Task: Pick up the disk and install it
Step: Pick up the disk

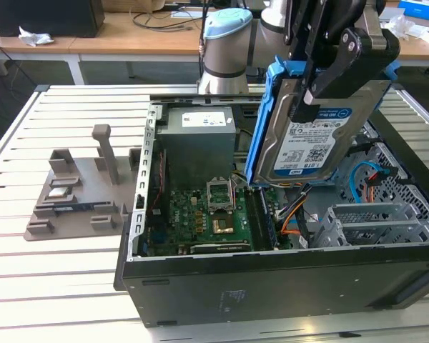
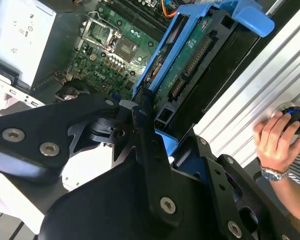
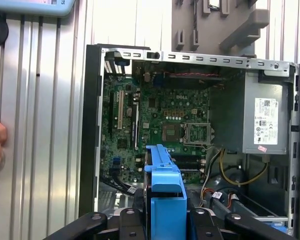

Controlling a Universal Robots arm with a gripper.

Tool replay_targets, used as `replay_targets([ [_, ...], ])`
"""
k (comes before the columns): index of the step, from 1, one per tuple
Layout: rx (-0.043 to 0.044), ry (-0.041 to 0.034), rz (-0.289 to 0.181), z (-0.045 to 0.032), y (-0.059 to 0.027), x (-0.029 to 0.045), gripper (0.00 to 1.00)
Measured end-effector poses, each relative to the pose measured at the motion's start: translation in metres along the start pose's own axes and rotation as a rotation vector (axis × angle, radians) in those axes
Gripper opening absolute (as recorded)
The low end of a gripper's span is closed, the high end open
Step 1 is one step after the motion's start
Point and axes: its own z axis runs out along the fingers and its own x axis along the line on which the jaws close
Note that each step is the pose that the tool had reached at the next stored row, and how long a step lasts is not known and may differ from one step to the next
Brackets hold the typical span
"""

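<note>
Above the open black computer case, the black gripper clamps the blue-framed silver rectangular disk, picked up but not yet installed.

The blue-framed silver disk hangs over the open black metal computer case, which lies on the white slatted tabletop.

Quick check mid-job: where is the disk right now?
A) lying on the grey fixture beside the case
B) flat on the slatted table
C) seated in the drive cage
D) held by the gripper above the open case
D: in the exterior view the disk hangs tilted in the gripper, above the open case and not seated in it.
</note>
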Motion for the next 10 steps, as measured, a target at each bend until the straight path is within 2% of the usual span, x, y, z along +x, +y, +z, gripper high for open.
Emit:
replay_targets([
  [2,0.0000,0.0000,0.000,0.0000,-0.0025,0.0001,0.36],
  [10,0.0000,-0.0001,0.000,-0.0004,-0.0217,0.0010,0.36],
])
